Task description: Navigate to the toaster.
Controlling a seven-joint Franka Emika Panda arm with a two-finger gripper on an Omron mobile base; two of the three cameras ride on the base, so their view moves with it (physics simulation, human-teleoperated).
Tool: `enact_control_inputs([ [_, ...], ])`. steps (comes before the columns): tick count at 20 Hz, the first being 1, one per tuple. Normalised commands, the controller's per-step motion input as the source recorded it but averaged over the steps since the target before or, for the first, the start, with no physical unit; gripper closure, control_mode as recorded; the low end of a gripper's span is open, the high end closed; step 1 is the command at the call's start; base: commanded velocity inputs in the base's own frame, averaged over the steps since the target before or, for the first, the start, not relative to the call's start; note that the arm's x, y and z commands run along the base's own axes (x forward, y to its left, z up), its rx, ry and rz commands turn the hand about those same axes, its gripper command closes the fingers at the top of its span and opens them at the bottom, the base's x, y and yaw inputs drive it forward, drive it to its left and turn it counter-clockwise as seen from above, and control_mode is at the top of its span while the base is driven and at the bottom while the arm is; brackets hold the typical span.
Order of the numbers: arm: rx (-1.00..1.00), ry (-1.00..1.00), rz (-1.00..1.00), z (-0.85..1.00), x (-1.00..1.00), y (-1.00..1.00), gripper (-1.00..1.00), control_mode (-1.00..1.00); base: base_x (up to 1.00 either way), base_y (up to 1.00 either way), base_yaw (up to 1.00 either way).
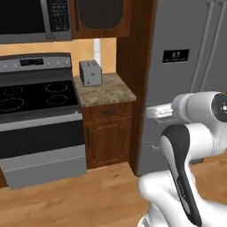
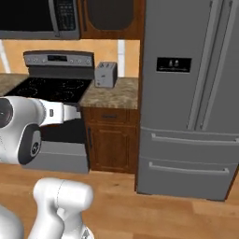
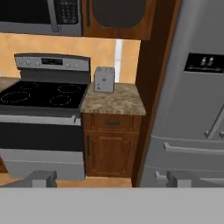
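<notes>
Kitchen cabinetry, a black stove (image 3: 41, 94) and a steel fridge (image 3: 192, 100) fill the room ahead. From the claw (image 3: 111, 178), whose two tips stand wide apart and released around nothing, the toaster (image 3: 104, 79) sits well ahead and above, at the back of the narrow granite counter (image 3: 113, 101) between stove and fridge. The base seems near its goal; driving closer carelessly could knock the extended arm into the cabinet door or fridge side.

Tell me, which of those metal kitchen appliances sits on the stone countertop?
The toaster: small and boxy, on the granite counter between stove and fridge.
</notes>
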Motion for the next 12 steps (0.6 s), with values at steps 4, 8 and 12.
enact_control_inputs([
  [4, 0.00, 0.00, 0.00, 0.00, 0.00, 0.00, -1.00, 1.00, 1.00, 0.49, -0.15],
  [8, 0.00, 0.00, 0.00, 0.00, 0.00, 0.00, -1.00, 1.00, 1.00, 0.34, -0.05],
  [12, 0.00, 0.00, 0.00, 0.00, 0.00, 0.00, -1.00, 1.00, 1.00, 0.34, -0.03],
])
